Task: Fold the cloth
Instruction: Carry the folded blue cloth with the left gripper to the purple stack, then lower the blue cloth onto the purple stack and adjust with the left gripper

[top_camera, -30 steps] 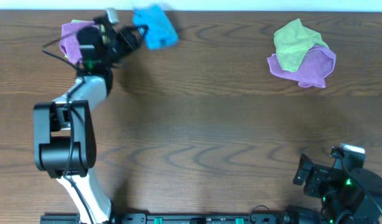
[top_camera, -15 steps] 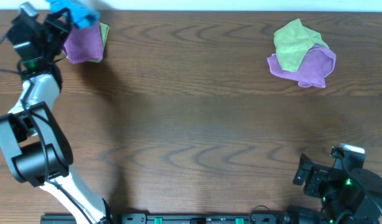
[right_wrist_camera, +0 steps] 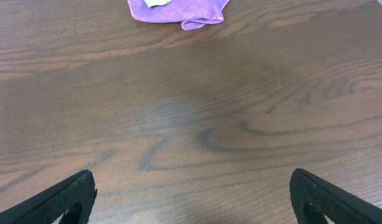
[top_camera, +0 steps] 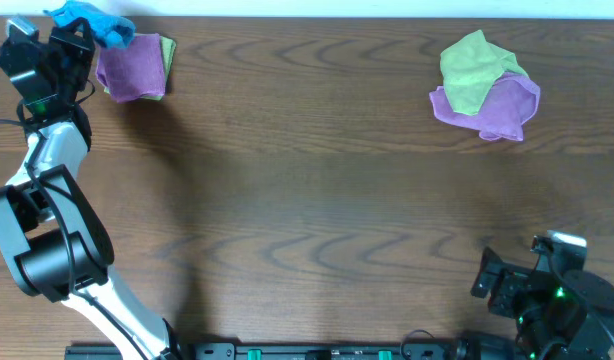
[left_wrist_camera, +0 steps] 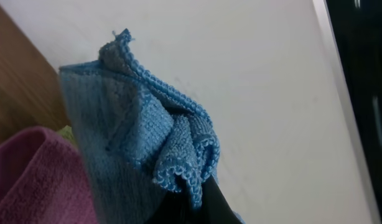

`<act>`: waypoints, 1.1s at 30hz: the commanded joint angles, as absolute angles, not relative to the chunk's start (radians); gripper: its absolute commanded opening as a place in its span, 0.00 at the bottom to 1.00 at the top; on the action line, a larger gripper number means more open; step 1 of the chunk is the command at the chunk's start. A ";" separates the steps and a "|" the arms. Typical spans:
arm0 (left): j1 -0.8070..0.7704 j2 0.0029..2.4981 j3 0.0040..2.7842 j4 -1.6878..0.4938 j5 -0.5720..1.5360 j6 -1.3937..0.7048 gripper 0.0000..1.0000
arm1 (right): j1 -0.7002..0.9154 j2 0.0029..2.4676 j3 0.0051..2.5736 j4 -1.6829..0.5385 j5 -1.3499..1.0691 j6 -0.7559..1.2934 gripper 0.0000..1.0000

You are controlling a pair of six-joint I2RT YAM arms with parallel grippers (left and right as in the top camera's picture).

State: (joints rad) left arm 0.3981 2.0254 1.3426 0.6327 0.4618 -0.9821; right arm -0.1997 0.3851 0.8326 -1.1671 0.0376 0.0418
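The cloth (top_camera: 87, 19) is a bunched sky-blue towel held up at the table's far left corner, beside the back edge. My left gripper (top_camera: 71, 37) is shut on it. In the left wrist view the cloth (left_wrist_camera: 138, 134) hangs in crumpled folds out of the dark jaws (left_wrist_camera: 197, 210), with a pale wall behind it. My right gripper (top_camera: 490, 277) rests near the front right edge, far from the cloth. Its fingers (right_wrist_camera: 63, 199) stand wide apart over bare wood, with nothing between them.
A folded purple cloth (top_camera: 132, 68) lies just right of the left gripper, with a yellow-green one (top_camera: 168, 52) peeking out under it. A second heap of yellow-green (top_camera: 472, 72) over purple cloth (top_camera: 502, 108) sits at the back right.
My left arm has swung left, carrying the blue cloth from the right of the purple cloth to the far left corner. The right arm has stayed still.
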 commanded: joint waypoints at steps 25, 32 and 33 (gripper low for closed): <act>0.316 2.171 1.366 0.822 0.334 -1.261 0.06 | -0.208 0.386 0.829 -1.170 0.037 0.055 0.99; 0.316 2.171 1.366 0.745 0.344 -1.264 0.06 | -0.208 0.386 0.829 -1.170 0.037 0.055 0.99; 0.316 2.171 1.366 0.723 0.354 -1.276 0.06 | -0.208 0.386 0.829 -1.170 0.038 0.055 0.99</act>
